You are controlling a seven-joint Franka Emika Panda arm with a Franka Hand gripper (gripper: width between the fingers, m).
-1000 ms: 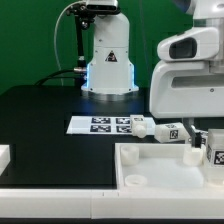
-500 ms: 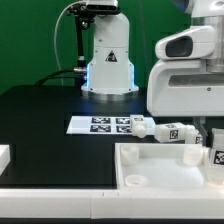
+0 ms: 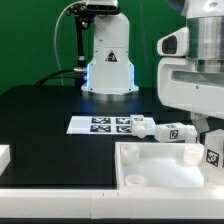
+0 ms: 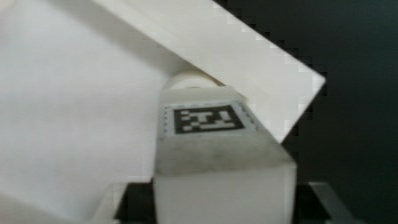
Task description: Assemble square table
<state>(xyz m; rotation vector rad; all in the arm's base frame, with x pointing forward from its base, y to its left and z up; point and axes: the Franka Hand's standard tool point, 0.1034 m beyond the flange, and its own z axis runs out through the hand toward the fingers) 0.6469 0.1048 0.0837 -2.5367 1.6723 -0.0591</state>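
**Square table, unassembled.** The white tray-like top [image 3: 165, 160], with a raised rim, lies at the front of the black surface [image 3: 45, 110]. The gripper [image 4: 221, 200] is clenched on 1 chunky white leg [image 4: 217, 150], which bears a black-and-white tag [image 4: 205, 118], at the top's edge toward the exterior view's right. Only the wrist view shows the dark fingers [image 4: 128, 205] flanking the leg. Only the exterior view shows 3 loose legs [image 3: 148, 127] [image 3: 176, 133] lying behind the top, by the marker board [image 3: 100, 124]. The arm's white body [image 3: 195, 70] hides much of the gripper there.
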